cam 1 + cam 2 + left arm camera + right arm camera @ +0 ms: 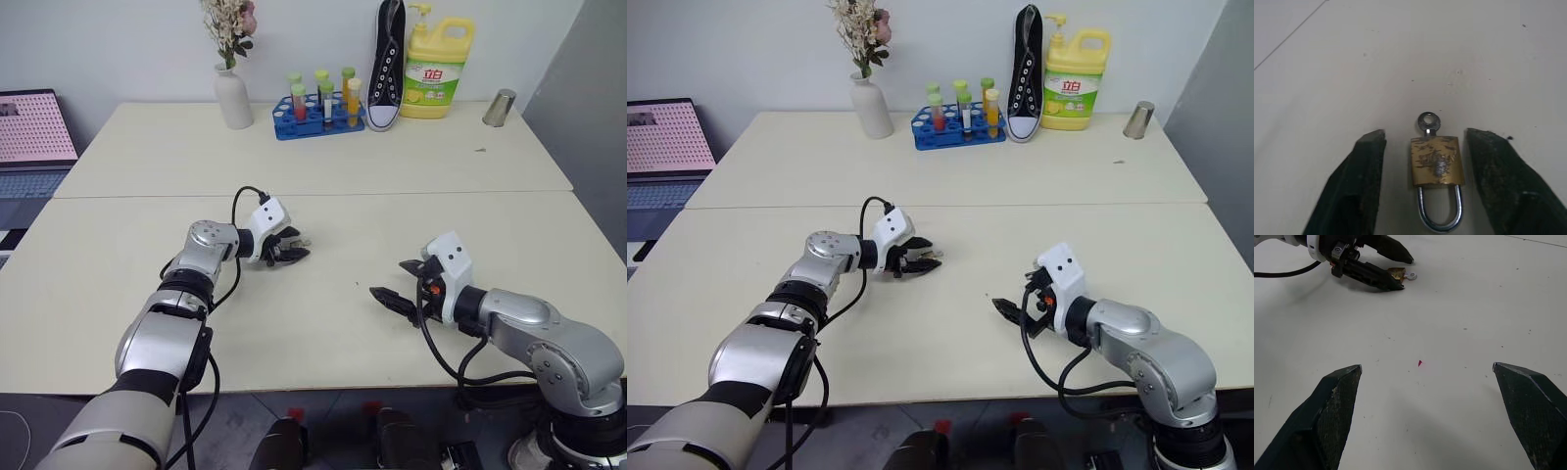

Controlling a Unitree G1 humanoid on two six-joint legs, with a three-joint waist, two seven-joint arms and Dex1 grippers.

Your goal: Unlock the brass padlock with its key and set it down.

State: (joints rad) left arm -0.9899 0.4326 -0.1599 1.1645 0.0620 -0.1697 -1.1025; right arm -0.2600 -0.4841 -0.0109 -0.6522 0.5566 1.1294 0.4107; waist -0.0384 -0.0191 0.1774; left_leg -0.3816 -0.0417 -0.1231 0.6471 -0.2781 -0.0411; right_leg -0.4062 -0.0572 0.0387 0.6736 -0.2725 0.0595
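On the tabletop [323, 323] we're seeing left tool [1422, 142] straddling the brass padlock [1436, 161], fingers gapped, not gripping, key [1428, 122] inserted; right tool [1425, 372] sitting wide open, empty.

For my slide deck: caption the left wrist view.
Left end effector straddles the brass padlock, key inserted, flat on the table.

Left gripper [1425, 142] low and reaching forward, jaws parted — right gripper [1427, 374] held nearer, jaws spread wide.
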